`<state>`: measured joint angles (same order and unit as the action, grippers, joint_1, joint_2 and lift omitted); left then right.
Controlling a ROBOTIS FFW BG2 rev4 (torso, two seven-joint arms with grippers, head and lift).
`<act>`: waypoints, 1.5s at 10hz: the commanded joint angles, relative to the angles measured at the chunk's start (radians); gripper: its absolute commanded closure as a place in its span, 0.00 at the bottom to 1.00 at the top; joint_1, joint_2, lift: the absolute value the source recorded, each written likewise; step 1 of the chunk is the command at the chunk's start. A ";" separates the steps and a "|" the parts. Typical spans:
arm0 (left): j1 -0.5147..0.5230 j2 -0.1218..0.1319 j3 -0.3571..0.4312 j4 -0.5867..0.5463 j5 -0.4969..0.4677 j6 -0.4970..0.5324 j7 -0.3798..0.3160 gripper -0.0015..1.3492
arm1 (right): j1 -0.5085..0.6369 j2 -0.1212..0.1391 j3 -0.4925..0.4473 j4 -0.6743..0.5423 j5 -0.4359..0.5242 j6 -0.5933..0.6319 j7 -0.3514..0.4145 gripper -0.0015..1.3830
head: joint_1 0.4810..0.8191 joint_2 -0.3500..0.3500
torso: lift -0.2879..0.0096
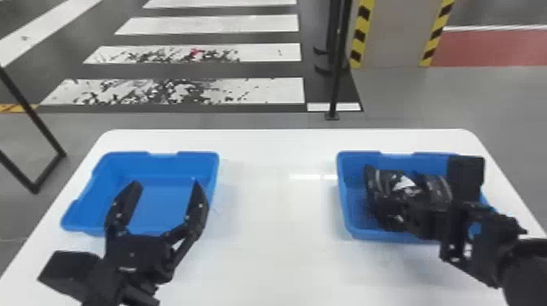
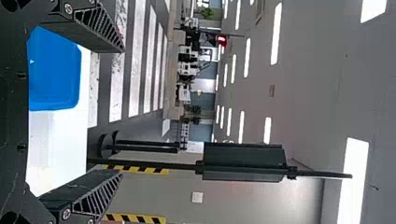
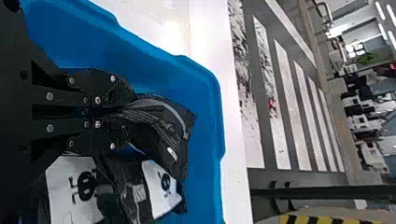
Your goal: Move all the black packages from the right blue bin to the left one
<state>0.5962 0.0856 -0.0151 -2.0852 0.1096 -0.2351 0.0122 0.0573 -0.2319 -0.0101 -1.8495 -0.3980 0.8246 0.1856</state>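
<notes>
One black package [image 3: 161,128] is in the right bin [image 1: 358,162], pinched at one end between the closed fingers of the right gripper [image 1: 415,215]. Its dark wrapping (glossy, with a pale curved streak) bunches at the grip and spreads out beyond the fingertips. Beside it lie more packages [image 3: 128,186], with white, printed patches facing up; how many, I can't tell.

Across the table [image 1: 276,211], well apart from the right bin, is the left bin [image 1: 163,165]. The left gripper [image 1: 167,185] overlaps it in the head view, fingers spread wide with nothing between them. Both bins are blue; the table is white with rounded far corners.

Beyond the table, broad white stripes [image 1: 175,89] cross the dark floor, some of them speckled black. A thin black post [image 1: 338,61] stands near a grey pillar [image 1: 392,32] edged in yellow and black.
</notes>
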 commanded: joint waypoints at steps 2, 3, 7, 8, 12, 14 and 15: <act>0.000 -0.003 0.001 0.005 0.000 -0.015 0.000 0.09 | 0.053 0.000 -0.060 -0.056 0.029 -0.108 0.006 0.78 | 0.63 0.53 | 0.50; 0.000 -0.003 -0.001 0.005 0.002 -0.020 0.000 0.09 | 0.070 0.000 -0.082 -0.091 0.021 -0.162 0.044 0.78 | 0.63 0.50 | 0.50; -0.037 0.003 -0.035 0.003 0.026 -0.023 -0.040 0.09 | -0.003 -0.040 -0.006 -0.132 -0.095 -0.147 0.351 0.78 | 0.63 0.55 | 0.50; -0.056 0.006 -0.039 -0.012 0.050 0.019 -0.083 0.08 | -0.016 -0.053 0.052 -0.135 -0.136 -0.147 0.388 0.78 | 0.63 0.59 | 0.50; -0.120 0.013 -0.001 -0.081 0.301 0.375 -0.230 0.09 | -0.035 -0.083 0.219 -0.150 -0.208 -0.177 0.434 0.78 | 0.63 0.71 | 0.50; -0.123 0.006 0.013 -0.081 0.509 0.436 -0.270 0.09 | -0.040 -0.099 0.283 -0.174 -0.210 -0.182 0.436 0.78 | 0.63 0.78 | 0.50; -0.137 0.008 0.013 -0.081 0.578 0.505 -0.299 0.09 | -0.048 -0.103 0.319 -0.177 -0.224 -0.182 0.436 0.78 | 0.63 0.79 | 0.50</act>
<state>0.4677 0.0925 -0.0021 -2.1658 0.6368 0.2285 -0.2821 0.0147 -0.3321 0.2868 -2.0229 -0.6154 0.6425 0.6213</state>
